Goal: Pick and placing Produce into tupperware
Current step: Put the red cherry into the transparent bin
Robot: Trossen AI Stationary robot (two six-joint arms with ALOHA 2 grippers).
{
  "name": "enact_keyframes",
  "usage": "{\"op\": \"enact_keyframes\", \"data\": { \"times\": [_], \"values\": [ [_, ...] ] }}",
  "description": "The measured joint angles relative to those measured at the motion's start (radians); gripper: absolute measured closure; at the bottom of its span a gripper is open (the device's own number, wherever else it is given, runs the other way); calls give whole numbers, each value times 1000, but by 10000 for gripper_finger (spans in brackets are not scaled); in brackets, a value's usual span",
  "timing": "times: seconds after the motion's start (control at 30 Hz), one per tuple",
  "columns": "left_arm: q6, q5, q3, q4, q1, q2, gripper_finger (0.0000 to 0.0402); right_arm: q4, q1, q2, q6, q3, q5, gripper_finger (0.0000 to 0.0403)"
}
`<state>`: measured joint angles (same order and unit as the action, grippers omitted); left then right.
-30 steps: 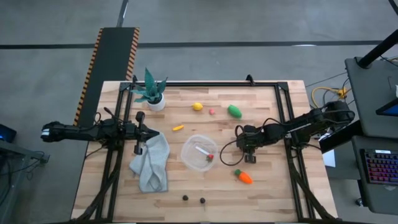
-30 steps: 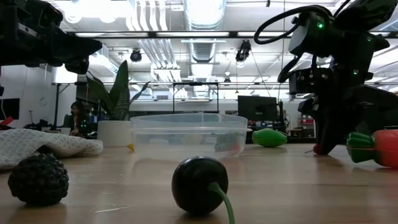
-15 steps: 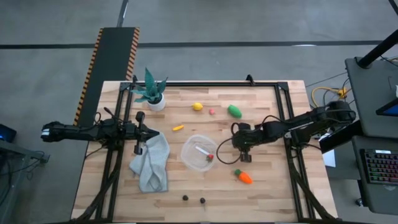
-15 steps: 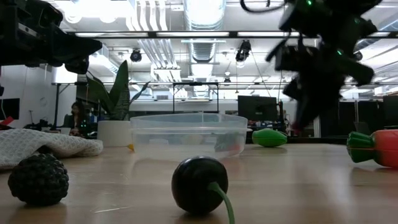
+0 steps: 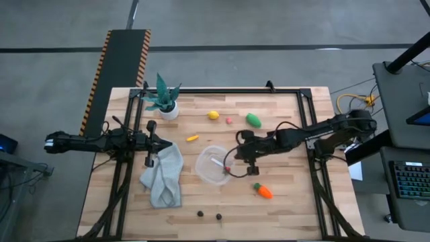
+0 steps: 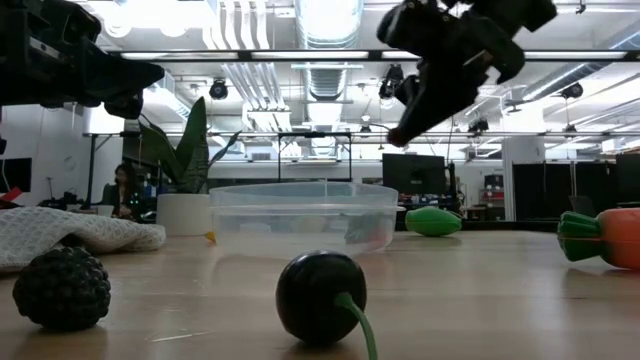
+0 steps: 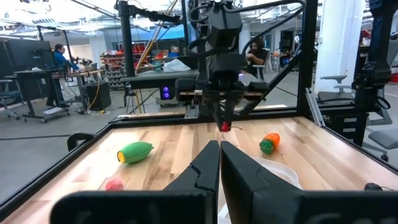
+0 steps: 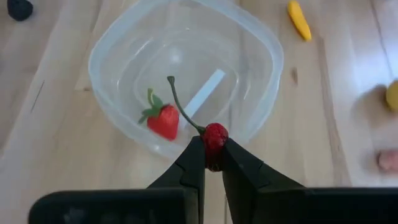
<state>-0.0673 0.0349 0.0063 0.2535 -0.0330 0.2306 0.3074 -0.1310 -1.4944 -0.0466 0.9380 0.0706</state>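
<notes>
Nearest the low camera, two dark pieces sit on the counter (image 5: pixel 282 208): a knobbly dark berry (image 6: pixel 61 287) and a smooth dark cherry (image 6: pixel 320 296) with a green stem. Behind them stands the tupperware (image 5: pixel 215 164), a round, shallow, clear container near the counter's centre. Inside it lie a red strawberry (image 8: pixel 163 120) with a green cap and a pale strip.

The right pincer (image 5: pixel 232 159) hangs above the container's right rim, fingers pinched narrow on a red cherry (image 8: pixel 215 137) whose stem curves out over the bowl. The cherry is off the counter.

The orange carrot (image 5: pixel 263 191) with its green top lies to the right of and nearer than the container, well apart from it. A grey-green cloth (image 5: pixel 164 176) lies crumpled just left of the container.

The left pincer (image 5: pixel 149 143) waits at the cloth's far edge, fingers closed together with nothing between them.

Farther back: a small yellow piece (image 5: pixel 192 138), a tiny red piece (image 5: pixel 228 121), the green oval (image 5: pixel 253 119), the yellow lemon (image 5: pixel 213 115). The teal potted plant (image 5: pixel 163 98) stands at the far left corner.
</notes>
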Motion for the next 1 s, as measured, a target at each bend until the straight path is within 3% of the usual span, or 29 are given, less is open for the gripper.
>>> {"op": "enact_keyframes", "data": {
  "times": [0.53, 0.77, 1.0],
  "values": [
    [0, 0, 0, -2, 0, 5, 402, 49, 0, -291, -132, 216, -45, 371],
    [0, 0, 0, -2, 0, 6, 402, 60, 13, -324, -126, 226, -44, 368],
    [0, 0, 0, -2, 0, 8, 402, 62, 27, -324, -96, 225, -44, 334]
  ]
}}
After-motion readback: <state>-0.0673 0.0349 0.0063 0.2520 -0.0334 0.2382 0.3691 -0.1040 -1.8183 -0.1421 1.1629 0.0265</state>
